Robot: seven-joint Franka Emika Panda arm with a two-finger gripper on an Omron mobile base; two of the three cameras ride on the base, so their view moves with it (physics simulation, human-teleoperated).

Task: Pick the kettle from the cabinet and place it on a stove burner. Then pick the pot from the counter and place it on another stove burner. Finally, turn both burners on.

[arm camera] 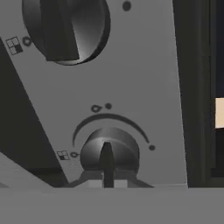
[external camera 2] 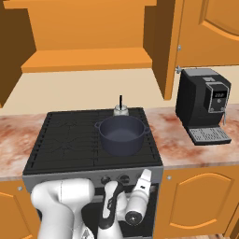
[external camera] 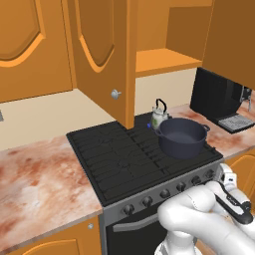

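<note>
The small leafy-print kettle stands upright on the back right burner of the black cooktop. Right in front of it, the wide dark pot sits on the front right burner. My gripper is low at the range's front panel, at the right end of the knob row. It is shut on the raised ridge of a round dark knob, with one finger on each side. A second knob shows beyond it.
The orange cabinet above the stove stands open, and its door hangs out over the cooktop. A black coffee machine stands on the marbled counter right of the stove.
</note>
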